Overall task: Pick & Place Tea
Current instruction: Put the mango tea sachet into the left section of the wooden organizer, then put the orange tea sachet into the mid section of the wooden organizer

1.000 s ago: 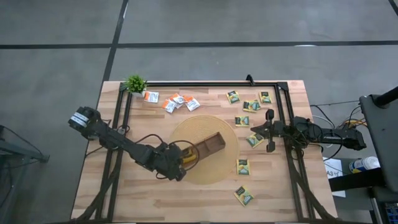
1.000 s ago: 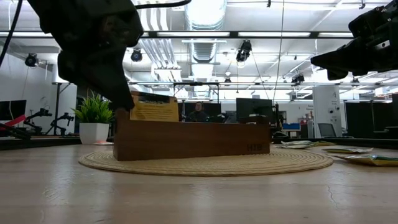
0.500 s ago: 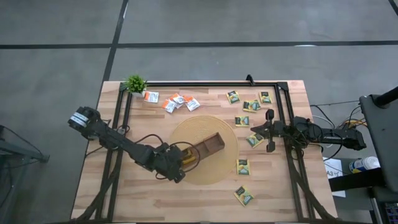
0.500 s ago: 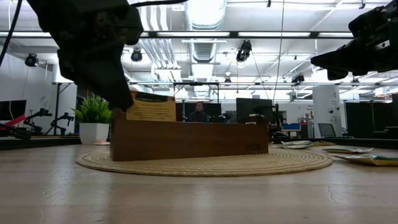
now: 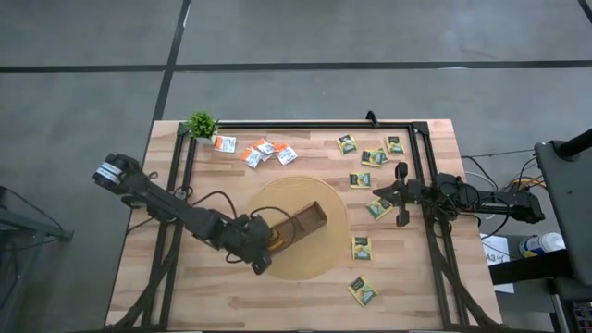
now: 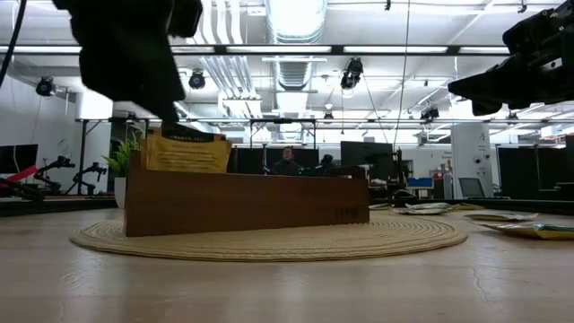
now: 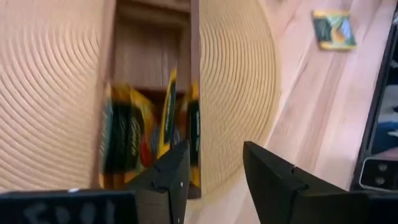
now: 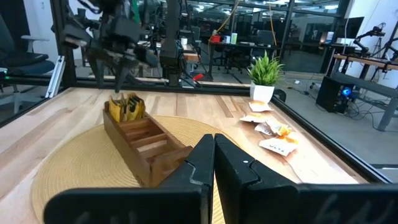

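Left pincer [image 5: 265,242], released with fingers parted, hovers over the left end of the wooden tray [image 5: 298,225], where green-and-yellow tea sachets [image 7: 134,143] stand upright in the end compartment. That tray lies on a round woven mat [image 5: 319,254]. Right pincer [image 5: 387,193] hangs clenched above loose sachets [image 5: 377,208] on the tabletop [image 5: 407,287]. Orange-and-white sachets [image 5: 264,151] lie by a potted plant [image 5: 201,123].

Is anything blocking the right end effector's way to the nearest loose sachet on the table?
Nothing visible. The right end effector, shut, hangs beside a green sachet lying flat on bare table, nothing between them.
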Robot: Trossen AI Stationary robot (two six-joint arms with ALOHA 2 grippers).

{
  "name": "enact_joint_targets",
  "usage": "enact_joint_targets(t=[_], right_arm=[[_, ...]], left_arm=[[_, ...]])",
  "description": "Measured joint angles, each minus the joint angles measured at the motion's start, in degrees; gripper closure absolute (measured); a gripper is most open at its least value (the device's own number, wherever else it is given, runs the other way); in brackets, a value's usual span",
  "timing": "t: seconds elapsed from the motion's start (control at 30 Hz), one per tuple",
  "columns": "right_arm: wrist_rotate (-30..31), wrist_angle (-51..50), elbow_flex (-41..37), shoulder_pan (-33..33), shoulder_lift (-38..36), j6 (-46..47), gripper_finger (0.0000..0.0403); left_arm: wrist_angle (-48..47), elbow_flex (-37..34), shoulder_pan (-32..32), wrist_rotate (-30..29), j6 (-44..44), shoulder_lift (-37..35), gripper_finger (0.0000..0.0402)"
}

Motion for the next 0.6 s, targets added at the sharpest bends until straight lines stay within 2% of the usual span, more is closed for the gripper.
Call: enact_joint_targets(t=[0.13, 0.23, 0.37, 0.6], right_arm=[[0.0, 0.0, 0.0, 0.0, 0.0, 0.0, 0.0394], [0.0, 0.0, 0.0, 0.0, 0.0, 0.0, 0.0394], [0.0, 0.0, 0.0, 0.0, 0.0, 0.0, 0.0394], [0.0, 0.0, 0.0, 0.0, 0.0, 0.0, 0.0394]], left_arm=[[-0.3, 0.7, 0.0, -5.2, 3.3, -1.8, 0.0258], [-1.5, 0.3, 0.0, -7.6, 2.3, -2.7, 0.0258], [-2.9, 0.1, -0.1, -8.0, -1.3, -2.7, 0.0258], [-2.8, 0.7, -2.7, -7.7, 1.3, -2.6, 0.0258]])
